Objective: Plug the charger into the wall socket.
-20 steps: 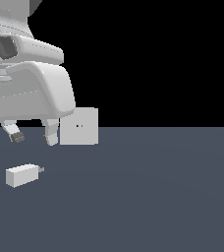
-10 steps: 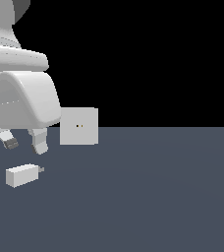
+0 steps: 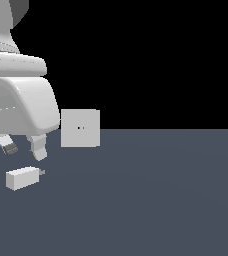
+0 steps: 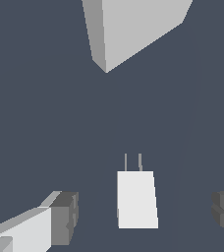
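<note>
The dark slate-grey tabletop carries both task objects. Over the last second the white arm's pincer has slid toward the exterior view's left and lower, clearing the flat off-white square wall socket; its fingers are spread wide and hold nothing, straddling above the small white oblong charger. This suggests a pre-grasp descent. The charger lies flat, near the socket on its exterior-view left and closer to the camera, long axis and grey prongs aimed toward the socket.
</note>
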`<state>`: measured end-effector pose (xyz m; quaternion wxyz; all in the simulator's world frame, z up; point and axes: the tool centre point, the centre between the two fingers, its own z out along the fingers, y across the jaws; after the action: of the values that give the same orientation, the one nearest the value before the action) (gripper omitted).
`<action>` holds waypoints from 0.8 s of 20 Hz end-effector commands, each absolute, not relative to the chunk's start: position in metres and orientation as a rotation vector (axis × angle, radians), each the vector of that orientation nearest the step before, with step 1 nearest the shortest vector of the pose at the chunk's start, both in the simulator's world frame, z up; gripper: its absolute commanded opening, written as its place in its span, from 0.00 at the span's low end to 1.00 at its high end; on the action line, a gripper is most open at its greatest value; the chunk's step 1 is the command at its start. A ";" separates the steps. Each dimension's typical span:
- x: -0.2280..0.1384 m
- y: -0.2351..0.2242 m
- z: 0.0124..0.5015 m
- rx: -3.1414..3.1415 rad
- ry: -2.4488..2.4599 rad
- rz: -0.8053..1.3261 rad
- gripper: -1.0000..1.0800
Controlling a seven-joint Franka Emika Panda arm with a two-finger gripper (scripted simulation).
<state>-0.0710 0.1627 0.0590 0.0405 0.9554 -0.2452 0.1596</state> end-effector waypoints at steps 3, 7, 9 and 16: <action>-0.072 0.162 0.046 2.926 -0.752 0.487 0.96; -0.072 0.162 0.027 2.926 -0.754 0.487 0.96; -0.072 0.162 0.020 2.925 -0.755 0.487 0.96; -0.071 0.162 0.012 2.925 -0.755 0.487 0.00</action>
<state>-0.0718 0.1623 0.0123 0.0413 0.9552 -0.2465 0.1586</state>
